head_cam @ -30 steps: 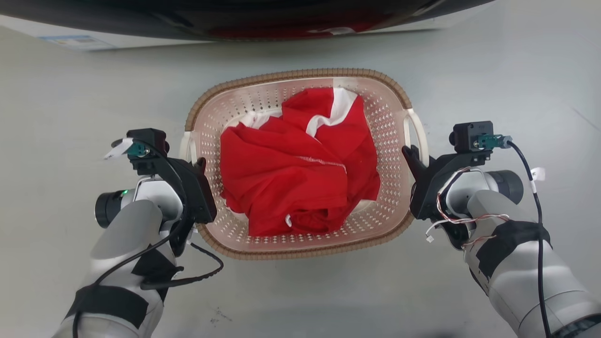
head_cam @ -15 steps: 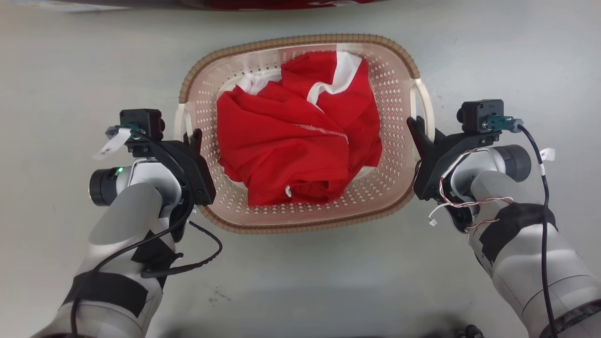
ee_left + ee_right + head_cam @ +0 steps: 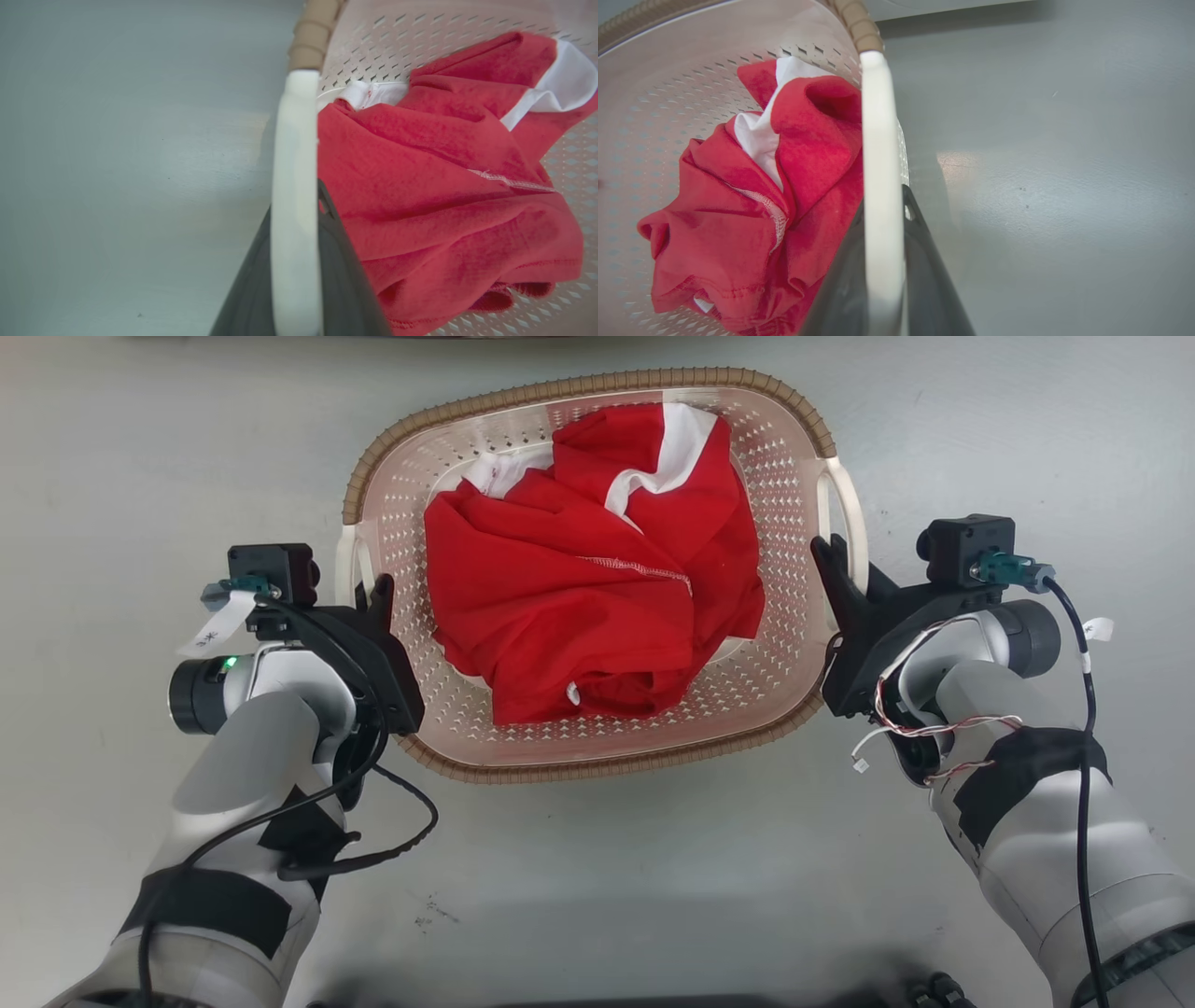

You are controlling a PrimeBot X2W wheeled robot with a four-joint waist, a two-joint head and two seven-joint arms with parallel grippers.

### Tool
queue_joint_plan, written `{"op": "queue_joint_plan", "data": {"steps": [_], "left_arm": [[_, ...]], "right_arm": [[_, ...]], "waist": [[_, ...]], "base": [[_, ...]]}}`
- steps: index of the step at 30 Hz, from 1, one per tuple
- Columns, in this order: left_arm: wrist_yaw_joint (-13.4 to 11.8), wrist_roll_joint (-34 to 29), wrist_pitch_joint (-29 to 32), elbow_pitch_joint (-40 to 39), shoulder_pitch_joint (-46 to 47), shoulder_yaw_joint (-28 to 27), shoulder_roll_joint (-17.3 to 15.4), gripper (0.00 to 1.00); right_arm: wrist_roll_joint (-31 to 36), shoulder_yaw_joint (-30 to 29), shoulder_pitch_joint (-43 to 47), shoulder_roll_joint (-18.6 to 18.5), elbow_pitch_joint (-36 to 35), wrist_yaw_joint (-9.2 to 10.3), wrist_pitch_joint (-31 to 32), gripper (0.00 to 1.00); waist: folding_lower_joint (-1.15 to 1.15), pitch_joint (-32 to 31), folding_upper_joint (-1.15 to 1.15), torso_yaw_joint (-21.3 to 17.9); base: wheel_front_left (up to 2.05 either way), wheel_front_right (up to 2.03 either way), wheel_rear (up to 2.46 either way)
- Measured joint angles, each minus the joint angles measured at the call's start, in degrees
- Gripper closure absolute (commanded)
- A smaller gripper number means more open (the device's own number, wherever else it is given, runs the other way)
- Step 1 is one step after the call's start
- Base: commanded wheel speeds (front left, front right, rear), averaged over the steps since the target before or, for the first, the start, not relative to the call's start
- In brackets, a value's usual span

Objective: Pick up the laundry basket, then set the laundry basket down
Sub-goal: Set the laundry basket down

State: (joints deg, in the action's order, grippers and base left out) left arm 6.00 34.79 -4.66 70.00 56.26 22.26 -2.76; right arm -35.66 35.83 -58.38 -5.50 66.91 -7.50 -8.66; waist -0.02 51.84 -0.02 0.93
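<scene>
Grey floor (image 3: pixel 112 457) all round, plain and a bit shiny. The laundry basket (image 3: pixel 780 467) sits in the upper middle of the head view, right between my two arms. It's got a crumpled red garment (image 3: pixel 579 616) with white trim piled inside.

The left gripper (image 3: pixel 375 602) is at the basket's left short side, on the white left handle (image 3: pixel 344 555). The right gripper (image 3: pixel 834 560) mirrors it on the right handle (image 3: pixel 851 513).

On the left wrist cam the handle runs straight up between the two dark fingers (image 3: pixel 343 284), one on each side and pressed against it. So that claw is squeezed down narrow on the handle. It's the same on the right wrist cam, with the white bar pinched between the fingers (image 3: pixel 931 284). The brown rim (image 3: pixel 859 28) carries on past the top of the bar.

Compared with a second ago, the whole picture has slid, so that's the head camera moving. The basket does look a bit bigger and higher in the shot now. Both claws are on the same spots of the handles as before, and the folds of the red garment look the same. Can't tell from these shots whether the basket's base is touching the floor or not.
</scene>
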Motion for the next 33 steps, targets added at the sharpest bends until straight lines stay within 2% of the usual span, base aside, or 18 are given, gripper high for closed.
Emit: {"op": "queue_joint_plan", "data": {"steps": [14, 15, 16, 17, 18, 33], "left_arm": [[0.2, 0.0, -0.6, 1.3, 0.7, 0.0, 0.2, 1.00], [0.3, 0.3, -0.6, 1.3, 0.8, -0.3, 0.2, 1.00], [0.5, 0.7, -0.6, 1.4, 0.8, -0.6, 0.3, 1.00], [0.6, 0.7, -0.6, 1.5, 0.8, -0.7, 0.4, 0.52], [0.5, 0.7, -0.6, 1.6, 0.8, -0.7, 0.2, 0.00], [0.6, 0.8, -3.3, 2.3, -1.3, 0.0, -0.4, 0.00]], "right_arm": [[0.1, 0.3, -0.8, 0.8, 2.1, 0.00, -1.0, 1.00], [0.1, 0.3, -0.8, 0.8, 2.2, 0.00, -1.0, 0.83], [0.2, 0.5, -0.9, 0.8, 2.2, 0.00, -1.0, 0.28], [0.4, 0.7, -0.9, 0.8, 2.3, 0.08, -1.1, 0.00], [0.4, 0.7, -0.9, 0.7, 2.4, 0.29, -1.1, 0.00], [0.4, 1.2, -0.4, 0.0, 3.1, 0.42, -3.9, 0.00]], "waist": [[0.02, -0.4, 0.02, -0.1], [0.02, -0.4, 0.02, -0.1], [0.02, -0.5, 0.02, 0.0], [0.03, -0.6, 0.03, 0.0], [0.04, -0.7, 0.03, 0.0], [0.03, -5.6, 0.03, 0.2]], "base": [[0.00, 0.00, 0.00], [0.00, 0.00, 0.00], [0.00, 0.00, 0.00], [0.00, 0.00, 0.00], [0.00, 0.00, 0.00], [0.00, 0.00, 0.00]]}}
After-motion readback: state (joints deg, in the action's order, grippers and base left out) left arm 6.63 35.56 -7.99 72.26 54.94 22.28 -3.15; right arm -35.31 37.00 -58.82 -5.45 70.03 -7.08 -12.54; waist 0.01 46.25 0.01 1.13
